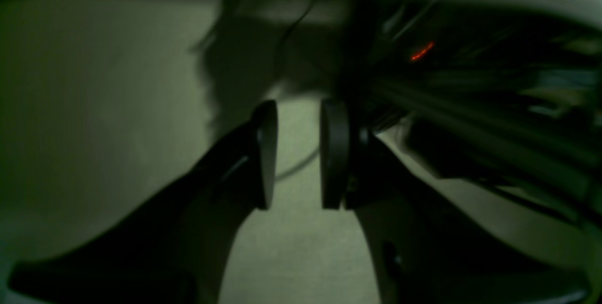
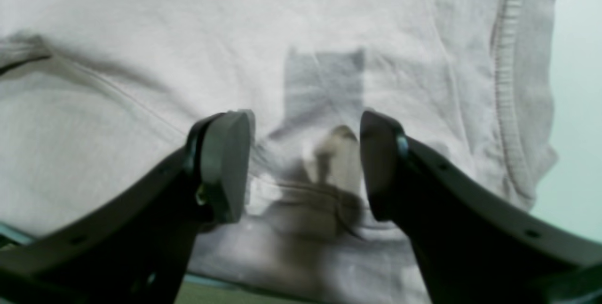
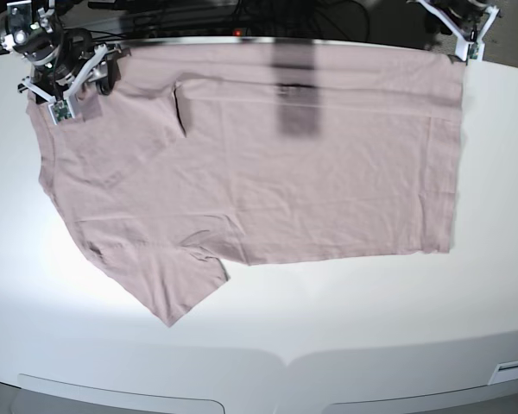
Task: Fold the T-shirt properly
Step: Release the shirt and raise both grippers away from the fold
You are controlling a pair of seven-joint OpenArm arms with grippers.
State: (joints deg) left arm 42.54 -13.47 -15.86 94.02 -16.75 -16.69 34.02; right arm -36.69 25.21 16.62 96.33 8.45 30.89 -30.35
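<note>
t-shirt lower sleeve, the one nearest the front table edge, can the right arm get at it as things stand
Probably yes. The lower sleeve lies flat with nothing on it, and bare table borders it. The right gripper sits open over the T-shirt, holding nothing.

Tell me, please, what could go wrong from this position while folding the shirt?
1. The right gripper stands open over the T-shirt near its neck; closing may pinch only one layer.
2. The left gripper is open beyond the table edge, holding nothing.
3. One sleeve lies spread and may bunch up.
</note>
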